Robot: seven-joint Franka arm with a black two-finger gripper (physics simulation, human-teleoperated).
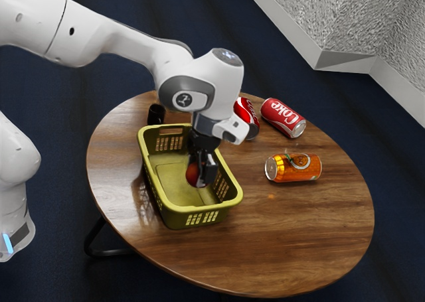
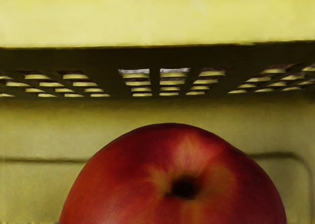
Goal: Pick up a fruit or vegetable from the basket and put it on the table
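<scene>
Apple (image 2: 123, 184), round, red and smooth-skinned around a dark stem hollow, sits directly beneath the end effector (image 1: 204, 176), inside the olive-yellow, slotted-wall basket (image 1: 199, 210). Whether the grip is released or clenched, we cannot tell. Best handling: even pressure at its widest girth, 1 straight lift past the rim, then a gentle lowering onto the glossy, wood-grained worktop (image 1: 299, 229) beyond.
</scene>
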